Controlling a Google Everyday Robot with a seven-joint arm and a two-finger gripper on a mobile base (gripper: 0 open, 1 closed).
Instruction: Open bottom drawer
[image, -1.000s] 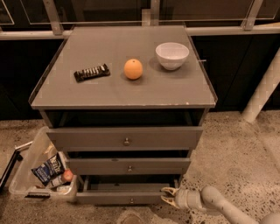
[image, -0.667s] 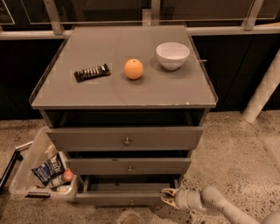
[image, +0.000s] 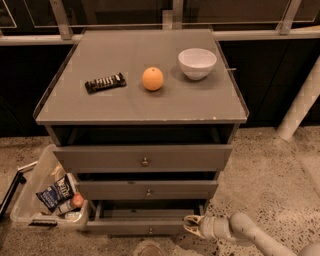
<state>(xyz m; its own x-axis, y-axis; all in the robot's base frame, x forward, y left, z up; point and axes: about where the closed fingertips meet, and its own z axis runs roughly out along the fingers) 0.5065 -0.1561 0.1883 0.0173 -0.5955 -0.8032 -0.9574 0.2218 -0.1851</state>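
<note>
Camera view: pincer perhaps touching drawer

The gripper sits at the right end of the part-open bottom drawer.

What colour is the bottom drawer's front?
The bottom drawer is grey, camera view; the gripper sits at its right end.

The pale claw is placed at the right end of the slim grey wooden bottom drawer. The drawer's left end is crowded by a clear plastic bin. Open speckled stone floor is found to the right, bounded by a white post.
</note>
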